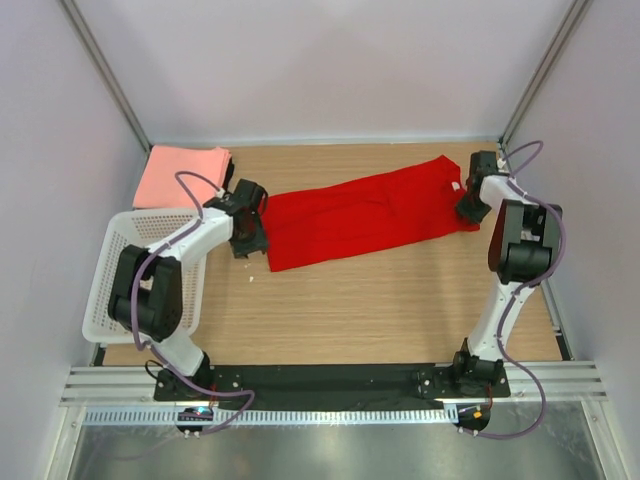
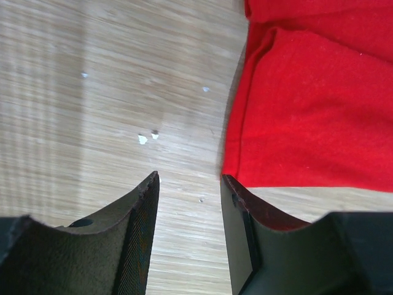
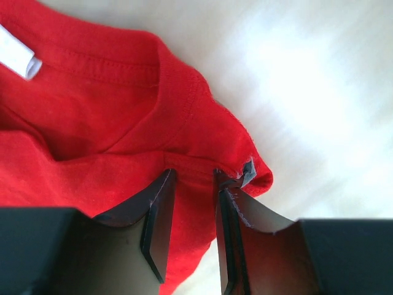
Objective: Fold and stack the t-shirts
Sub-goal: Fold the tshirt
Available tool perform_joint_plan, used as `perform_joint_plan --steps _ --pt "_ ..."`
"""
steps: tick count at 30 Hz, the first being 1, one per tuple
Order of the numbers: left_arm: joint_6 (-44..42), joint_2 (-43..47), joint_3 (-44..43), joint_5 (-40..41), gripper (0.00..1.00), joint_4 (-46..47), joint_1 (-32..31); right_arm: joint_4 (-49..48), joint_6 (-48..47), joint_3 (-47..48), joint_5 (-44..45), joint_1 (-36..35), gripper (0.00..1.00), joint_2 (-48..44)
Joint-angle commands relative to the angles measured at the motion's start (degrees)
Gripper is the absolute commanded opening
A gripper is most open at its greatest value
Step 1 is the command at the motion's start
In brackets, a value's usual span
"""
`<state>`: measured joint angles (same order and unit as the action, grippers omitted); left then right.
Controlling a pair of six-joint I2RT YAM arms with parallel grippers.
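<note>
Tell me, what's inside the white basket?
Only bare white mesh shows inside the basket. The left arm hangs over its middle, so whatever lies below that part is hidden.

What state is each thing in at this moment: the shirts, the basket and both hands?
red t-shirt, folded lengthwise into a long strip, lying flat on the table.
pink t-shirts, folded, at the far left corner.
basket, upright at the table's left edge.
left hand, open, over bare wood beside the red t-shirt's corner.
right hand, partly open, at the red t-shirt's shoulder beside the collar.
</note>
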<state>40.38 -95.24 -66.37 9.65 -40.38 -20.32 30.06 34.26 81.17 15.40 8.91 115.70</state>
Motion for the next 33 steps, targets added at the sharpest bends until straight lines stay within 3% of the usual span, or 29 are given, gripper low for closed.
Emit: perform_joint_plan --steps 1,9,13,21,33 --pt "-1.88 0.93 0.63 -2.36 0.46 1.71 -3.14 -1.41 -4.89 8.81 -0.71 1.20 0.38 6.28" --pt "-2.41 1.64 -1.83 -7.10 0.46 4.69 -9.29 5.33 -10.71 32.53 -6.26 1.29 0.40 16.05" --pt "-2.76 -0.29 -1.84 -6.74 0.46 7.05 -12.55 10.09 -8.78 33.44 -6.00 1.29 0.43 12.01" --pt "-5.75 -6.61 -3.33 -9.30 0.46 12.96 -15.19 11.43 -4.03 19.68 -9.76 1.29 0.46 -1.85" --pt "2.77 -9.09 2.11 -5.43 0.40 8.92 -16.51 8.17 -2.71 4.80 -17.15 -0.03 0.43 -14.70"
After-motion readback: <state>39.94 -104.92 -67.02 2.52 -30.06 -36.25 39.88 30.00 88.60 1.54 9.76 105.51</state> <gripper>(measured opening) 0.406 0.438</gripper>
